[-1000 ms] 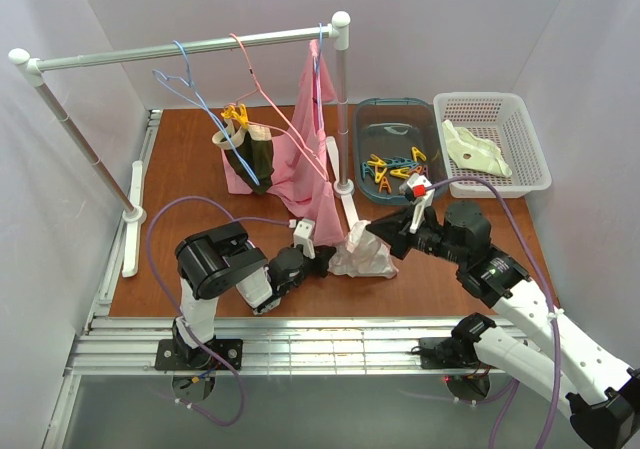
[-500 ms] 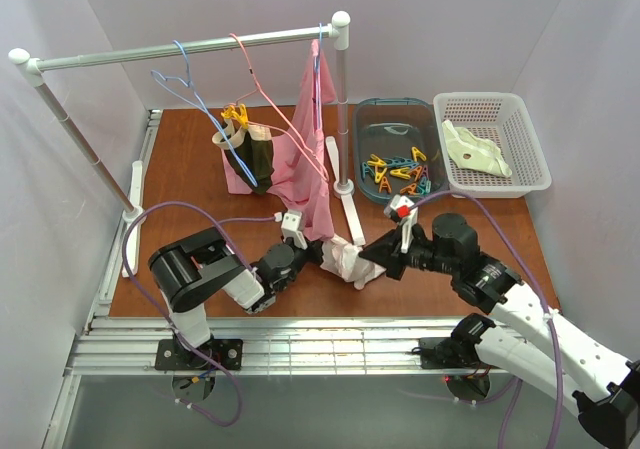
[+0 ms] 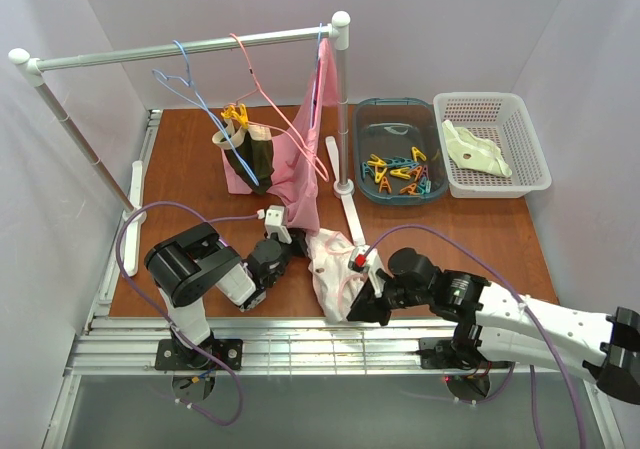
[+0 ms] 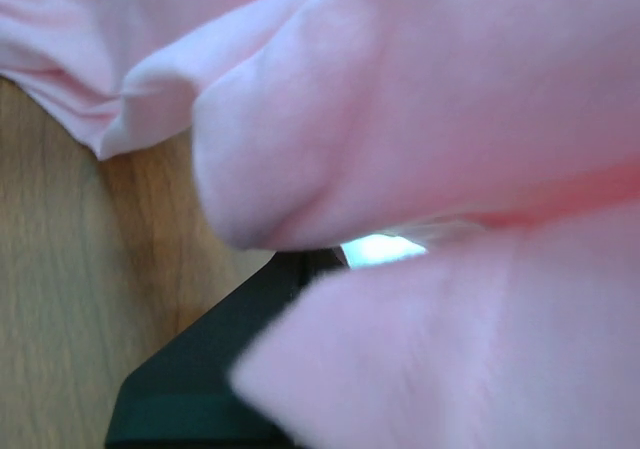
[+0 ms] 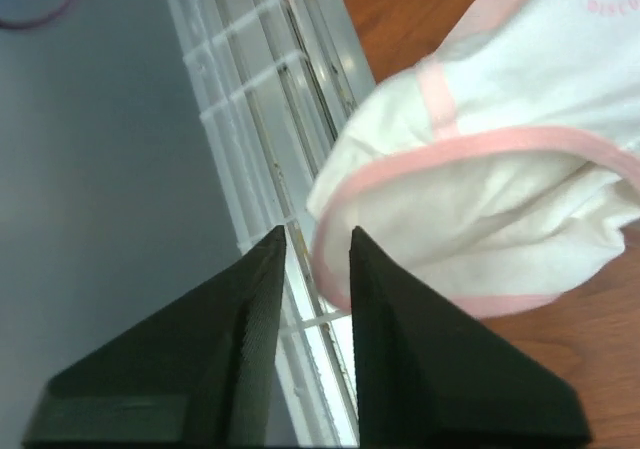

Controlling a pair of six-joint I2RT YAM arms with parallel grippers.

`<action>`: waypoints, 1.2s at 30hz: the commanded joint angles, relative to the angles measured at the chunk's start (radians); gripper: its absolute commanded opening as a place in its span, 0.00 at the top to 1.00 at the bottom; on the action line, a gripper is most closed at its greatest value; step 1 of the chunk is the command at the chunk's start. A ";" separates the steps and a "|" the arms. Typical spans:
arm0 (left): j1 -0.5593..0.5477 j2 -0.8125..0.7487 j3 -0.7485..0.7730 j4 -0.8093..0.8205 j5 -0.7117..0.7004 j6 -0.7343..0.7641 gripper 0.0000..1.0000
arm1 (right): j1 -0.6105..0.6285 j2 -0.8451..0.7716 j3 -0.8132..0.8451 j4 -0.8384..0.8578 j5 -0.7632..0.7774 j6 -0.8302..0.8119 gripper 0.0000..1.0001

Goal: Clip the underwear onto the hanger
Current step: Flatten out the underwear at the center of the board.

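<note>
The underwear [image 3: 330,269], pale white with pink edging, lies stretched on the brown table between both grippers. My left gripper [image 3: 297,248] is at its far left corner, shut on that corner. In the left wrist view pale pink cloth [image 4: 420,119] fills the picture and covers all but one dark finger [image 4: 200,389]. My right gripper [image 3: 356,313] sits at the underwear's near end by the table's front edge. Its jaws [image 5: 315,234] stand slightly open with nothing between them, and the underwear [image 5: 500,169] lies just left of them. The light-blue hanger [image 3: 195,94] hangs on the rail, far left.
A pink hanger [image 3: 268,94] and a long pink garment [image 3: 305,169] hang from the rail [image 3: 190,47]. Dark olive underwear [image 3: 255,159] hangs with yellow pegs. A blue bin [image 3: 372,184] of pegs and a white basket [image 3: 535,154] stand back right. Metal slats [image 3: 320,344] run along the near edge.
The left gripper shut on the underwear and drew back to the left. The right gripper pulled the other end toward the front edge, spreading the fabric, then let go and opened slightly.
</note>
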 commanded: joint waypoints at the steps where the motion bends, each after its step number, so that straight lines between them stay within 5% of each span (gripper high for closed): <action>1: 0.006 -0.003 -0.027 0.129 0.006 0.006 1.00 | 0.042 0.065 0.008 0.014 0.082 0.029 0.55; 3: 0.006 -0.006 -0.042 0.135 0.014 0.006 1.00 | 0.043 0.057 0.016 0.052 0.162 0.041 0.40; 7: 0.006 -0.013 -0.074 0.171 0.024 0.006 1.00 | 0.042 0.014 0.056 0.072 0.464 0.086 0.26; 15: 0.006 -0.018 -0.120 0.211 0.035 0.006 1.00 | -0.083 0.305 0.107 0.264 0.640 0.072 0.32; 24: 0.006 -0.012 -0.135 0.233 0.048 0.007 1.00 | -0.257 0.428 0.102 0.399 0.568 0.012 0.35; 36: 0.006 -0.030 -0.183 0.268 0.038 0.006 1.00 | -0.255 0.551 0.038 0.443 0.493 0.094 0.46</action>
